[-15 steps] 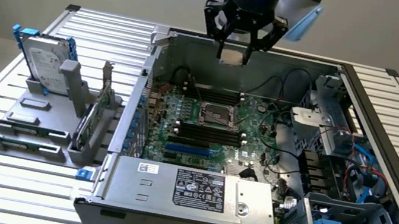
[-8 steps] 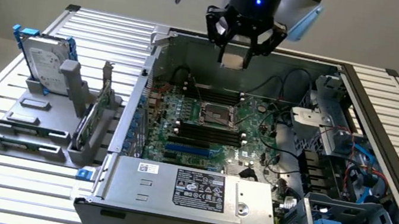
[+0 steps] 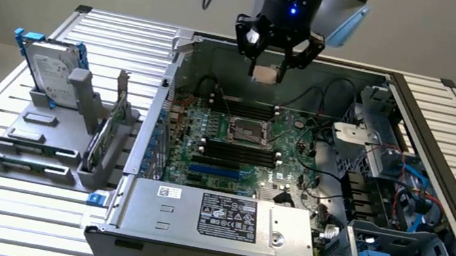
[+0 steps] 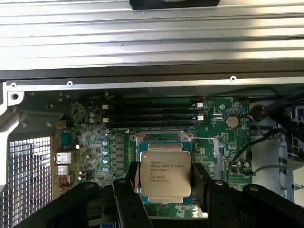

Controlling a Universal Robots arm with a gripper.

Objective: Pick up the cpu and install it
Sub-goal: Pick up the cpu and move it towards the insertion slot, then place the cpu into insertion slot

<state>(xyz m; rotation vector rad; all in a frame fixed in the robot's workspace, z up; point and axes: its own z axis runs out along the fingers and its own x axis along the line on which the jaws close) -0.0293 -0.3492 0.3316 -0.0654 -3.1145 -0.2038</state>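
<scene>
The cpu [image 4: 165, 175], a flat silver square with printed text on its lid, sits between my gripper's two black fingers [image 4: 202, 183]. My gripper [image 3: 267, 72] hangs above the back of the open computer case [image 3: 281, 253], shut on the cpu [image 3: 264, 74], which shows there as a small pale block. The dark metal-framed socket [image 3: 246, 129] lies on the green motherboard [image 3: 296, 128], below the gripper and nearer the case front. In the wrist view the socket's frame [image 4: 161, 137] shows just behind the held chip.
A silver hard drive [image 3: 50, 69] with blue brackets stands in a grey holder [image 3: 32, 152] on the slatted table at the exterior view's left. Black memory slots [image 3: 238, 150] flank the socket. The power supply [image 3: 223, 220] fills the case front; cables and drive bays [image 3: 400, 196] crowd its right.
</scene>
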